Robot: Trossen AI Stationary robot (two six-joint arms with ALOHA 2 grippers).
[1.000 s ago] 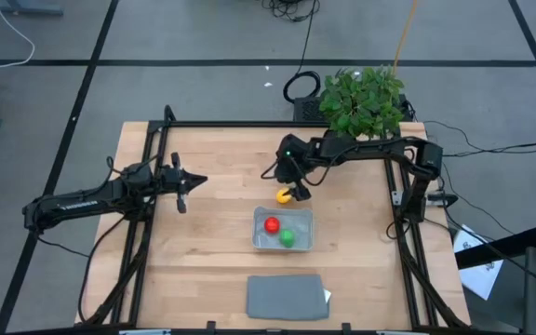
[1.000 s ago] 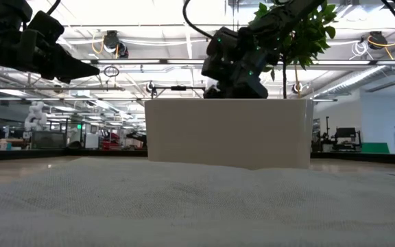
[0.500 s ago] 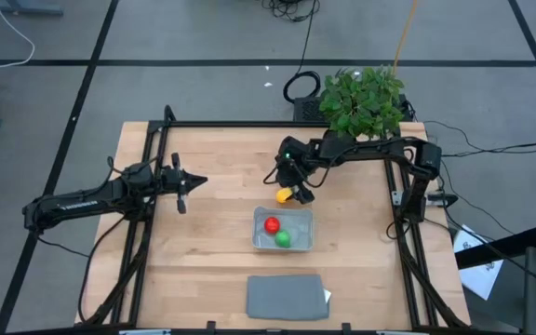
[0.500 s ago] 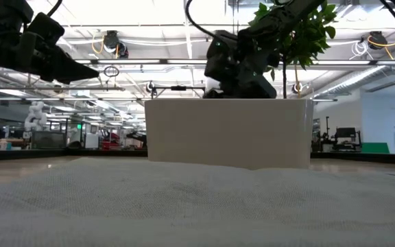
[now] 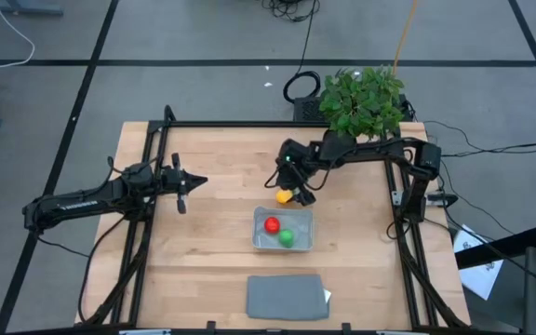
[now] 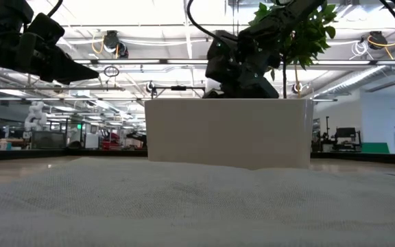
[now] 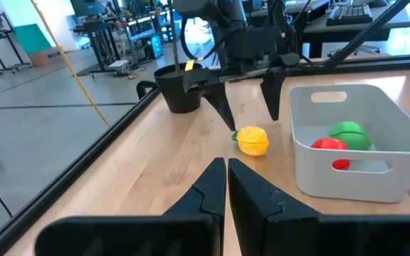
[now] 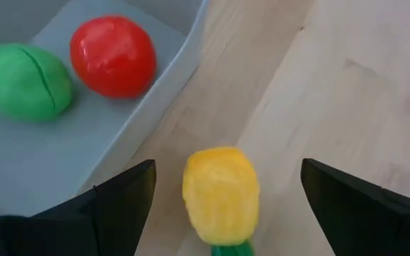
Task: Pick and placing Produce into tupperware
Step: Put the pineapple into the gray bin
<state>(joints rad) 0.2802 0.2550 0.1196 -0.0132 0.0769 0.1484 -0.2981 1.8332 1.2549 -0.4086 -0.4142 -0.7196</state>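
- Two of the three produce pieces are already in my tupperware (image 5: 283, 230): the red round piece (image 5: 271, 224) and the green round piece (image 5: 287, 237) lie side by side on its floor, the green one at about 4 o'clock from the red one in the overhead view.
- The yellow piece with the green tip (image 5: 285, 195) is the one left to do. It lies on the bare wooden table (image 5: 212, 251), just outside the container's wall, at about 12 o'clock from the red piece.
- My right gripper (image 5: 294, 193) hangs over that yellow piece with its jaws spread wide. In my right wrist view the piece sits between my two fingers (image 8: 123, 192), and neither of them touches it.
- My left gripper (image 5: 183, 189) waits well apart, out at 9 o'clock from the container, its jaws pressed together on nothing (the left wrist view shows them meeting).
- A folded grey cloth (image 5: 287, 297) lies on the table at 6 o'clock from the container, untouched.
- By my judgement the task is about two thirds done: what remains is to close on the yellow piece, lift it over the near wall and let it go inside.
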